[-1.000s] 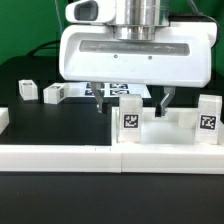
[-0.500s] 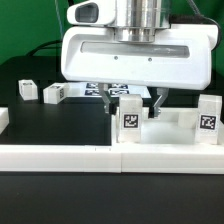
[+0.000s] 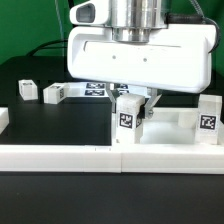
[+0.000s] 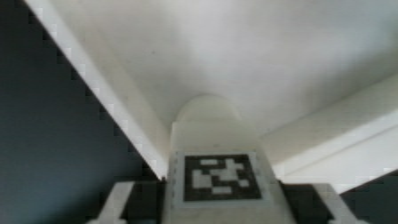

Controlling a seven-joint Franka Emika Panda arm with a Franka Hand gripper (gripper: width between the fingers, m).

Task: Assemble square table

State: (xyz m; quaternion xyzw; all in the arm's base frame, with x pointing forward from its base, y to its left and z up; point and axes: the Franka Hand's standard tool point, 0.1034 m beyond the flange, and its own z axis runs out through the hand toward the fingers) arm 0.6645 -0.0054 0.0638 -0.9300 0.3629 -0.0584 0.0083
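The white square tabletop (image 3: 172, 127) lies at the exterior view's right, with two tagged leg blocks standing upright on it. My gripper (image 3: 131, 108) is down over the nearer upright leg (image 3: 128, 120), one finger on each side of it. In the wrist view the jaws press against both sides of this tagged leg (image 4: 217, 150), with my gripper (image 4: 219, 205) shut on it and the tabletop's rim and floor (image 4: 267, 60) beyond. The second upright leg (image 3: 207, 122) stands at the far right. Two loose leg blocks (image 3: 27, 90) (image 3: 52, 93) lie at the left.
A long white border rail (image 3: 60, 155) runs across the front, with a short piece (image 3: 3, 118) at the left edge. The marker board (image 3: 95, 90) lies behind my gripper. The gripper body hides most of the back of the table.
My gripper's fingers have narrowed from wide apart to closed around the upright leg.
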